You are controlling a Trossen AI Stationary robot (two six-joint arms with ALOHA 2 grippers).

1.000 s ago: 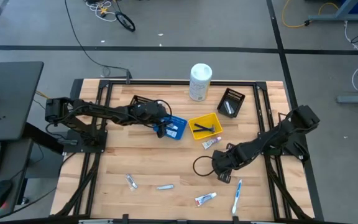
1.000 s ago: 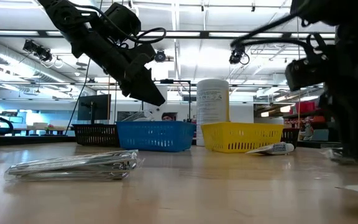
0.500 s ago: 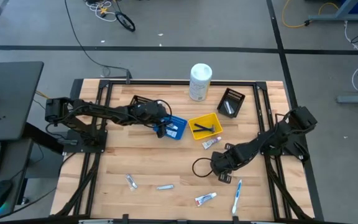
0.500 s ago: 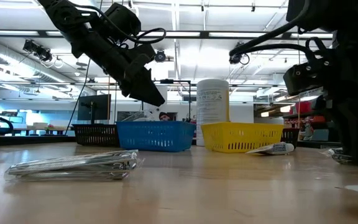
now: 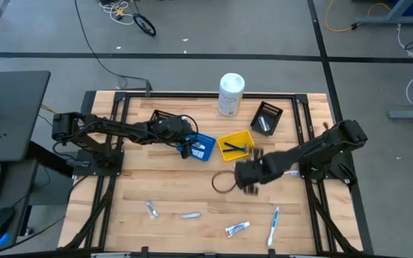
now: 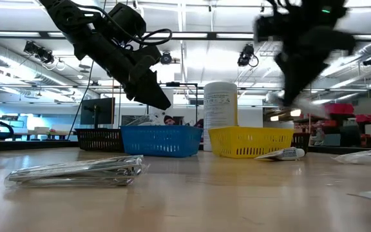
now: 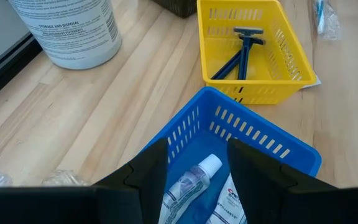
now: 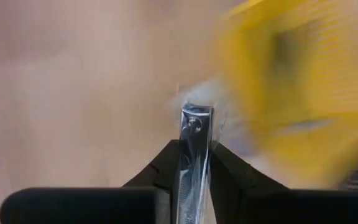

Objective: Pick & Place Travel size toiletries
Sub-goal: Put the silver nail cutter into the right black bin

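My right gripper [image 5: 245, 176] hangs above the table just in front of the yellow bin [image 5: 248, 138], shut on a metal nail clipper in clear wrap [image 8: 195, 127]. It shows blurred in the low view [image 6: 296, 90]. My left gripper [image 7: 197, 171] waits open over the blue bin [image 5: 206, 140], where two white tubes [image 7: 188, 186] lie. Dark-handled razors [image 7: 238, 53] lie in the yellow bin. On the near part of the table lie a tube [image 5: 236, 228], a toothbrush [image 5: 272, 224] and two wrapped pieces [image 5: 151, 208], [image 5: 190, 215]. My right gripper pinches the wrapped nail clipper by its two long side edges between the two fingers. The fingers lie along the clipper, and its riveted end [image 8: 196, 119] sticks out past the fingertips. They slant steeply down from above. The clipper is lifted clear of the table.
A tall white canister [image 5: 231, 94] stands at the far edge, a black bin [image 5: 266, 118] to its right. One more tube [image 6: 281, 153] lies beside the yellow bin. A dark cable loop [image 5: 222, 183] lies left of my right gripper. The table's near middle is bare wood.
My right gripper has risen off the table and gone toward the far edge and left, up to the yellow bin, turning as it went. The wrapped clipper, which lay on the wood under it, is now lifted clear.
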